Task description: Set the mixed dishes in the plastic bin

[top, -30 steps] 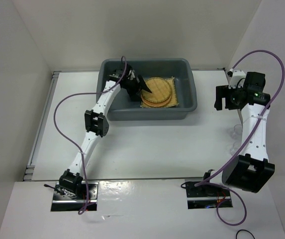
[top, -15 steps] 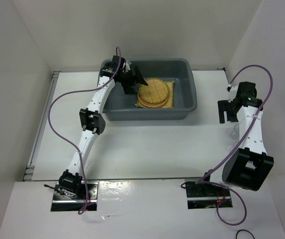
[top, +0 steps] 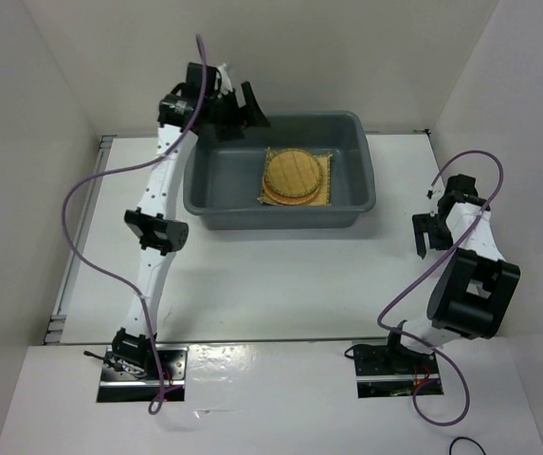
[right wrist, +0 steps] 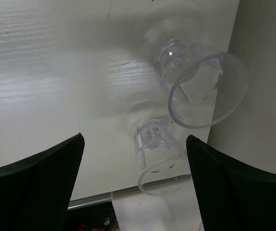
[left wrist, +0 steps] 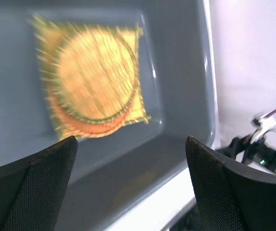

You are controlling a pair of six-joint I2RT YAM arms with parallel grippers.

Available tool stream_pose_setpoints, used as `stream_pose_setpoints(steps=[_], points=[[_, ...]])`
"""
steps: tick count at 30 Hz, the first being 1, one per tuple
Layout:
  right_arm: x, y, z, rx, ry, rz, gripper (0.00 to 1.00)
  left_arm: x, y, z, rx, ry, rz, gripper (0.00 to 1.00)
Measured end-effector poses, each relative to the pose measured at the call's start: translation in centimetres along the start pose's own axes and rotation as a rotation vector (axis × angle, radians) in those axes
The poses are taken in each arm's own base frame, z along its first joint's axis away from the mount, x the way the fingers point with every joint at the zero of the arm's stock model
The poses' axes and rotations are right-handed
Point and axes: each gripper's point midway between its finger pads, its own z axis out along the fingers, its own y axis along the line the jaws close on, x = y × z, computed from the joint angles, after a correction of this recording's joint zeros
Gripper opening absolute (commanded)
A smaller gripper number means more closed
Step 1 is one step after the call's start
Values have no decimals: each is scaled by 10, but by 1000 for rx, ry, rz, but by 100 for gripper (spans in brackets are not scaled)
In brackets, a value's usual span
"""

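Observation:
The dark grey plastic bin (top: 280,220) stands at the back middle of the table. In it lies the square yellow mat (top: 324,195) with two round woven discs (top: 295,173) stacked on top. In the left wrist view the top disc (left wrist: 97,77) covers the orange disc (left wrist: 80,127) and the mat (left wrist: 130,41). My left gripper (top: 243,109) is open and empty above the bin's back left corner. My right gripper (top: 427,232) is open, low by the right wall. Two clear glass cups show in the right wrist view. The smaller cup (right wrist: 157,151) stands between the open fingers. The larger cup (right wrist: 195,86) stands beyond it.
The white side wall (right wrist: 268,96) stands right beside the cups. The table's metal edge strip (right wrist: 128,195) runs just past the smaller cup. The bin's back wall lies under my left gripper (left wrist: 130,159). Purple cables loop off both arms.
My left gripper has risen out of the bin and pulled back to its back left corner. My right gripper has dropped down and nearer, over the two glass cups.

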Motion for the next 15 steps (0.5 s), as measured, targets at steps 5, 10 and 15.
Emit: stream_pose_setpoints(steps=[5,10,15], points=[[10,-1,24,-3,59,-2,90,-42,-9,-93,-129,-196,80,98],[13,-5,48,-6,104,0,88,-63,7,-141,-240,-305,73,98],[9,-6,61,-25,126,-4,87,-58,22,-141,-303,-282,51,98]])
